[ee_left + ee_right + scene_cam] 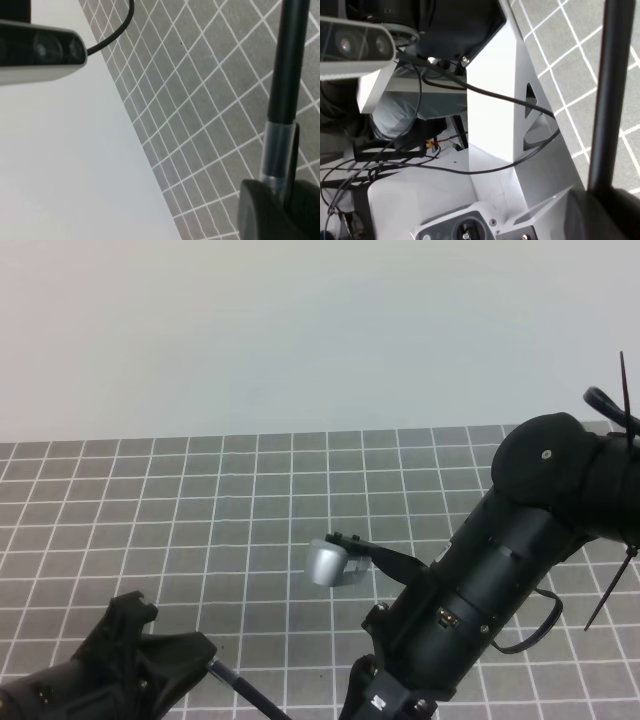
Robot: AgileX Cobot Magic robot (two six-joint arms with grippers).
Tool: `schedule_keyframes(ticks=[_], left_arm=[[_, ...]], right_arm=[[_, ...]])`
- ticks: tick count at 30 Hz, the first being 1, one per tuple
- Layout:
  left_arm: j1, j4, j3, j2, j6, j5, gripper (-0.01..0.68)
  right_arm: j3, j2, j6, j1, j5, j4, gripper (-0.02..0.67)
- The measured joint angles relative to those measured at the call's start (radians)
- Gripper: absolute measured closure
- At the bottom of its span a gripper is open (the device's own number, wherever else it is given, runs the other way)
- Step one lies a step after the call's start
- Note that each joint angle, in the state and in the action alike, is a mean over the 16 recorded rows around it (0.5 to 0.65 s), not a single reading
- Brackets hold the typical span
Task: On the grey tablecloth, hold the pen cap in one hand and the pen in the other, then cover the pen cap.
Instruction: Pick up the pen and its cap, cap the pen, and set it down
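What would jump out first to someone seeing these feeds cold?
In the exterior view, the bulky black right arm fills the lower right, its tip carrying a pale silvery piece over the middle of the grey tablecloth; what that piece is cannot be told. At the lower left, the left gripper holds the slim black pen, which juts toward the bottom edge.

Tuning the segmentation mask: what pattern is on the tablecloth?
Grey tablecloth with a grid of thin white lines forming small squares; clearest in the exterior high view.
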Motion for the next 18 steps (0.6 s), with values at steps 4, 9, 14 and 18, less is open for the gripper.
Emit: schedule_keyframes(ticks=[4, 9, 14, 18], left_arm=[[0.000, 0.001, 0.000, 0.000, 0.000, 0.002, 0.616], [0.002, 0.004, 0.000, 0.000, -0.001, -0.006, 0.597], [0.002, 0.005, 0.000, 0.000, -0.003, -0.001, 0.597], [0.003, 0.006, 0.000, 0.000, -0.005, 0.002, 0.597]], right_arm=[[-0.002, 0.002, 0.001, 0.000, -0.001, 0.000, 0.582], [-0.002, 0.002, 0.001, 0.000, -0.004, 0.000, 0.582], [-0.002, 0.002, 0.001, 0.000, -0.019, 0.001, 0.582], [-0.002, 0.002, 0.001, 0.000, -0.030, 0.002, 0.582]])
